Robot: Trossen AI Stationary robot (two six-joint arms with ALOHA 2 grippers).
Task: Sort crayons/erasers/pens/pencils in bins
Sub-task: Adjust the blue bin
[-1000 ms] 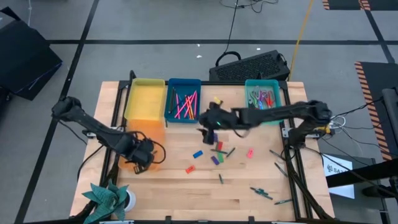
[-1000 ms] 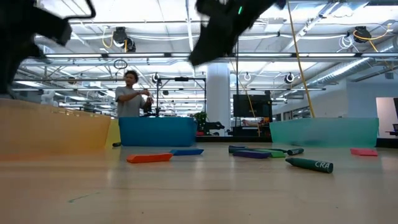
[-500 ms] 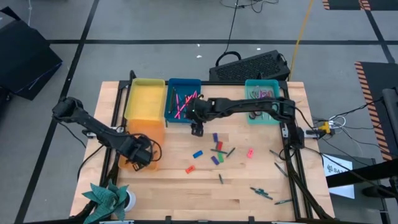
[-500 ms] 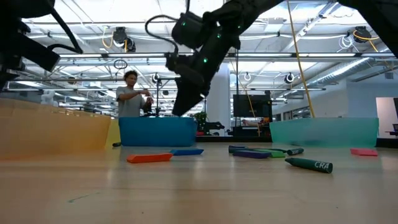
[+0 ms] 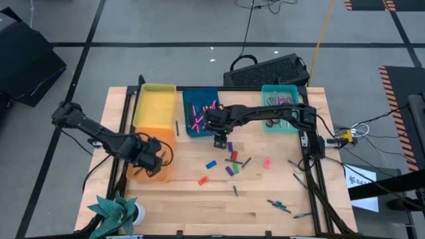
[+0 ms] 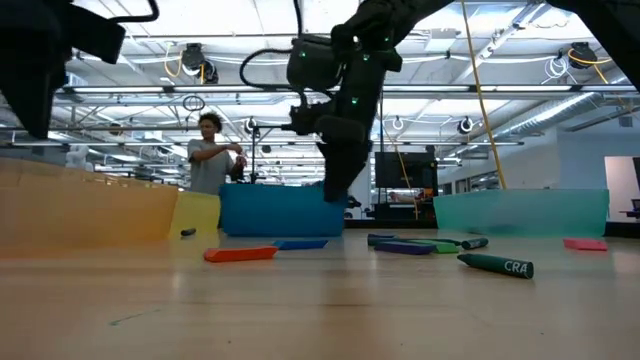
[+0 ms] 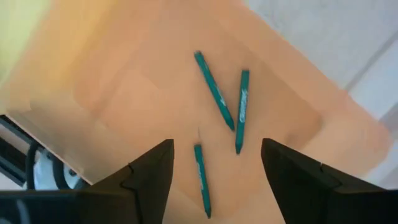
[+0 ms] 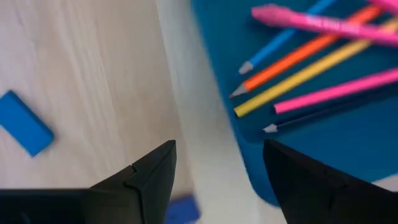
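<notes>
Hovering right hand (image 5: 221, 141), fingers apart, beside glossy blue bin (image 5: 200, 110); left hand (image 5: 150, 161) apart over translucent orange bin (image 5: 159, 135).

You are seeing the left gripper (image 5: 151, 161) covering part of the orange bin (image 5: 159, 136) at its 6 o'clock end. The frame edge is cutting off one blue eraser (image 8: 180, 210).

Overhead camera looking straight down on the whole table (image 5: 265, 206); table-height camera facing level past the blue bin (image 6: 280, 212) into the room; wrist cameras close above the orange bin (image 7: 155, 93) and the blue bin's edge, both bins also seen overhead.
</notes>
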